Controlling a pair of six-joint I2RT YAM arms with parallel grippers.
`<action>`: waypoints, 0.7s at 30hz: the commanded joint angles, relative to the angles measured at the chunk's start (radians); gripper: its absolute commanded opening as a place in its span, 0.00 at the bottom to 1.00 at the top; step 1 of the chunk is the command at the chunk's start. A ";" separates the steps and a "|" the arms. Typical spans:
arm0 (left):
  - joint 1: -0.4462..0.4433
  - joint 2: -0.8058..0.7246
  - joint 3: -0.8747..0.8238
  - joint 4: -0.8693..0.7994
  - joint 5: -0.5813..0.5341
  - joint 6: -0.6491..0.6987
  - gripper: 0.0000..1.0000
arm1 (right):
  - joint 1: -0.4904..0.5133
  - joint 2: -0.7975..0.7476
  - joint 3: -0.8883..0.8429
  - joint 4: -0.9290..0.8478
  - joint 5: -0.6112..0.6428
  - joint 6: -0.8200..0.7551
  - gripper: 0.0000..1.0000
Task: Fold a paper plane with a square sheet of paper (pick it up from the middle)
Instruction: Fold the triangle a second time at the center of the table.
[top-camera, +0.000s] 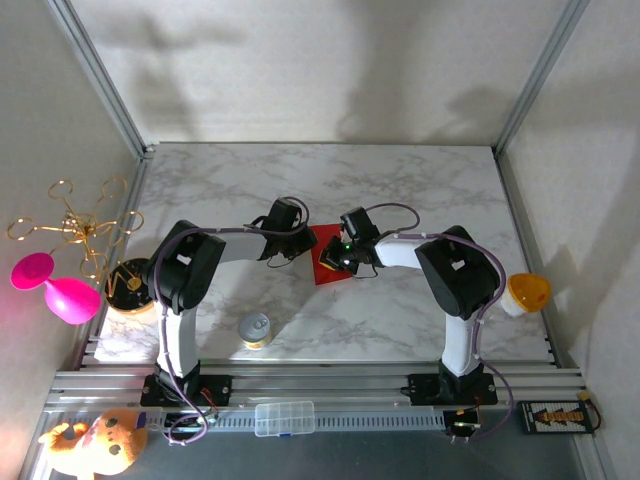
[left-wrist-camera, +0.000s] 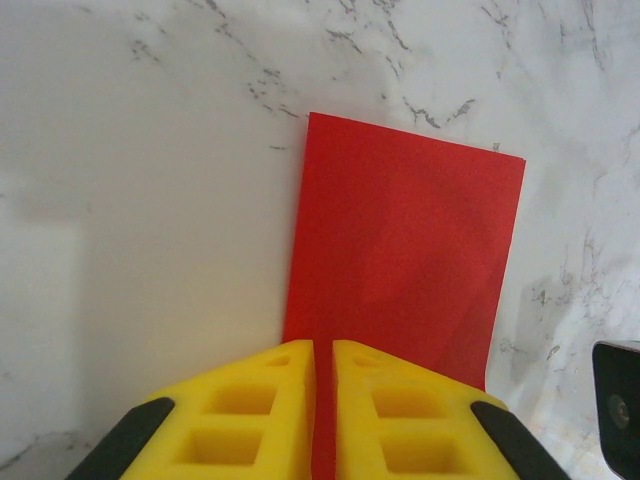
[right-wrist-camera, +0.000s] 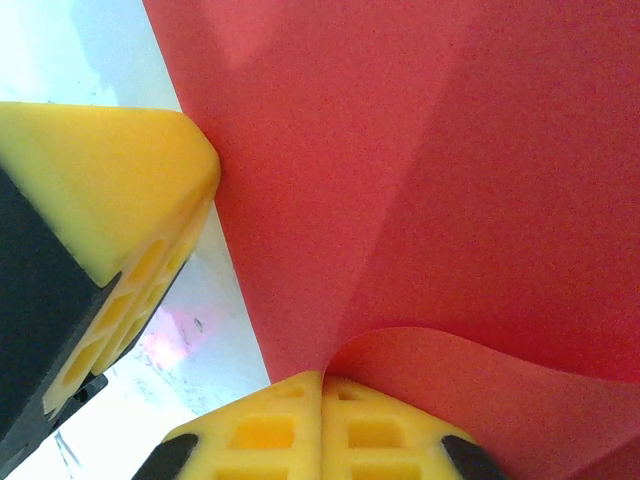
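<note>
On the marble table (top-camera: 400, 180), the square sheet of paper (top-camera: 325, 262) is lying near its middle. The left gripper (left-wrist-camera: 322, 345), nearly closed, is pinning one edge. The right gripper (right-wrist-camera: 322, 378) is clamping a curled flap. A fold seems to be underway, and the next move calls for carrying that flap squarely across.
</note>
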 joint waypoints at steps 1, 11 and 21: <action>-0.003 0.050 -0.020 -0.073 -0.009 0.002 0.14 | 0.008 -0.026 0.004 -0.053 0.023 -0.023 0.01; -0.003 0.028 0.000 -0.085 -0.009 0.003 0.14 | 0.008 -0.006 -0.001 -0.057 0.022 -0.026 0.10; 0.028 -0.052 0.042 -0.106 -0.014 -0.006 0.16 | 0.008 -0.006 -0.010 -0.056 0.014 -0.031 0.29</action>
